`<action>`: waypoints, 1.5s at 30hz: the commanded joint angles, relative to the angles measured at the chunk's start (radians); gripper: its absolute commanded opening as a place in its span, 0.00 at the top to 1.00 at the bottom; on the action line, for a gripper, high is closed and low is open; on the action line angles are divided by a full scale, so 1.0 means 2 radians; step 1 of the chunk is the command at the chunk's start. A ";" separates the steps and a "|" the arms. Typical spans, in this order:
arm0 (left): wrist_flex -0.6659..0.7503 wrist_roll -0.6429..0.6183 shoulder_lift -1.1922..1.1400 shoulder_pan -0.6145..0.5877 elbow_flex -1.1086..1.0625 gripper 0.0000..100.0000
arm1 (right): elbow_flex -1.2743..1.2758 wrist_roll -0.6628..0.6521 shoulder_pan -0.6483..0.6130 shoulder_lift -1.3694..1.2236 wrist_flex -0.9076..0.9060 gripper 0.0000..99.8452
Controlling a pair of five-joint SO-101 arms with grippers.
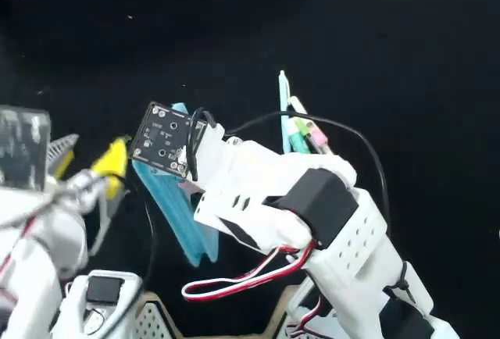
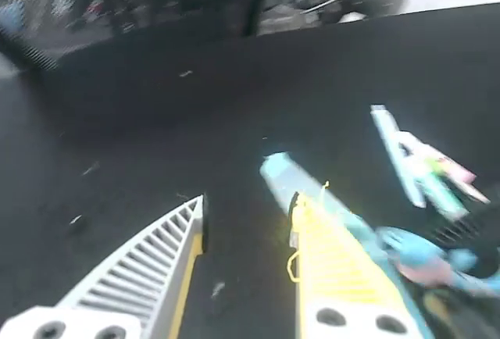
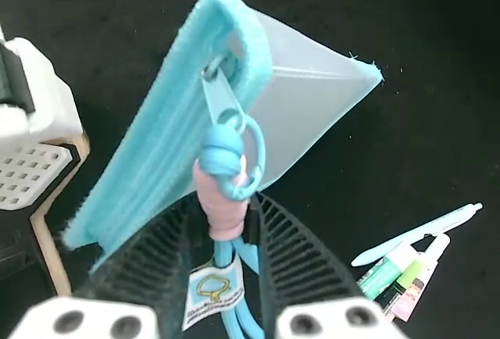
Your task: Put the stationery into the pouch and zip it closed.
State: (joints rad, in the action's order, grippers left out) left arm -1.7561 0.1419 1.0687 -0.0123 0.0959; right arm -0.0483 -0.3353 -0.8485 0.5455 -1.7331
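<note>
The black table is the biggest thing. The right arm comes in from 5 o'clock and stretches over the middle toward 10 o'clock. The left arm sits at 8 o'clock.

The blue pouch lies under the right arm's front end, toward 7 o'clock from the table's middle. It runs from 11 to 5 o'clock. The right pincer is pinching the pink tag that hangs from the pouch's zip. So the pouch is right at its tips, zip edge first.

The left pincer is partly open, with nothing between its 2 fingers. It is just beside the pouch, at 9 o'clock of it. Its yellow finger is close to the pouch's edge, but I can't tell if they touch.

The pens lie in a bunch on the table at 2 o'clock of the pouch, outside it.
</note>
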 commanded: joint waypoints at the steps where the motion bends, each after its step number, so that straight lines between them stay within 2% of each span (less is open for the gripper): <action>1: -0.002 0.001 0.032 0.063 -0.016 0.81 | -0.007 0.006 -0.002 0.013 -0.002 0.99; 8: 0.001 0.053 0.023 0.065 -0.056 0.81 | -0.007 0.006 -0.002 0.013 -0.005 0.99; 13: 0.030 0.052 0.004 0.065 -0.059 0.81 | -0.007 0.005 -0.002 0.013 -0.006 0.99; 21: 0.028 0.051 -0.026 0.066 -0.062 0.81 | -0.007 0.006 -0.002 0.013 -0.006 0.99; 33: 0.032 0.051 -0.002 0.065 -0.106 0.82 | -0.007 0.007 -0.002 0.013 -0.006 0.99; 36: 0.032 0.048 0.017 0.065 -0.107 0.83 | -0.007 0.007 0.023 0.013 -0.006 0.99; 40: 0.036 0.031 0.046 0.067 -0.121 0.97 | -0.006 0.007 0.081 0.028 -0.004 0.99; 42: 0.050 0.008 0.059 0.067 -0.138 0.95 | -0.006 0.006 0.104 0.040 -0.002 0.99; 45: 0.070 -0.015 0.079 0.067 -0.161 0.97 | -0.006 0.007 0.123 0.054 -0.002 0.99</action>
State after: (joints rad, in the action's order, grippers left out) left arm -1.6671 0.1741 1.1853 0.1166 -0.1895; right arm -0.0483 -0.3291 -0.6843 0.6007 -1.7331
